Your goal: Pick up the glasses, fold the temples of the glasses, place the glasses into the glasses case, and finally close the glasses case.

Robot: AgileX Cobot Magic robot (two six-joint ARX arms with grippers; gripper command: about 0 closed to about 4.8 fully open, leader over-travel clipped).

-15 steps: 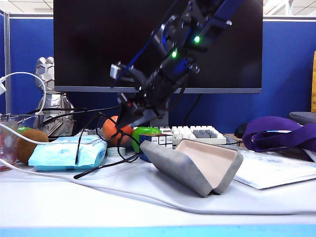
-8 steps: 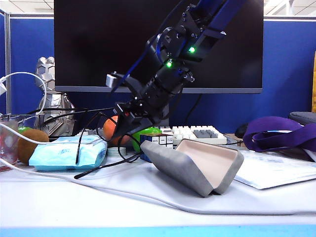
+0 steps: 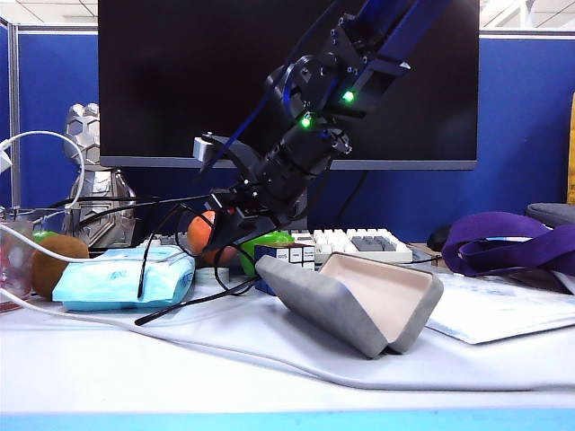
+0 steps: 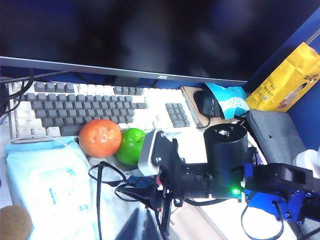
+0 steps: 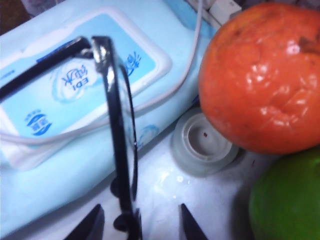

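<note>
The black-framed glasses (image 3: pixel 189 303) lie open between the light-blue tissue pack and the grey glasses case (image 3: pixel 346 301), which stands open showing its beige lining. One of the temples (image 3: pixel 144 260) hangs over the pack; the other runs along the table. My right gripper (image 3: pixel 225 220) has reached across to them. In the right wrist view the right gripper (image 5: pixel 141 222) straddles the glasses (image 5: pixel 114 125) at the frame, with a gap on each side, so it is open. The left gripper (image 4: pixel 141 225) hovers above the scene, its tips close together and holding nothing.
An orange (image 3: pixel 202 235), a green apple (image 3: pixel 267 241) and a small white cap (image 5: pixel 202 145) sit just behind the glasses. The tissue pack (image 3: pixel 121 278) and a kiwi (image 3: pixel 58 260) are to the left. A keyboard (image 3: pixel 359 242), a puzzle cube (image 3: pixel 283 256), white cables and a purple strap (image 3: pixel 503 242) are nearby.
My right arm has come down slightly toward the glasses, and its jaws have narrowed around the frame. The glasses and case have not moved.
</note>
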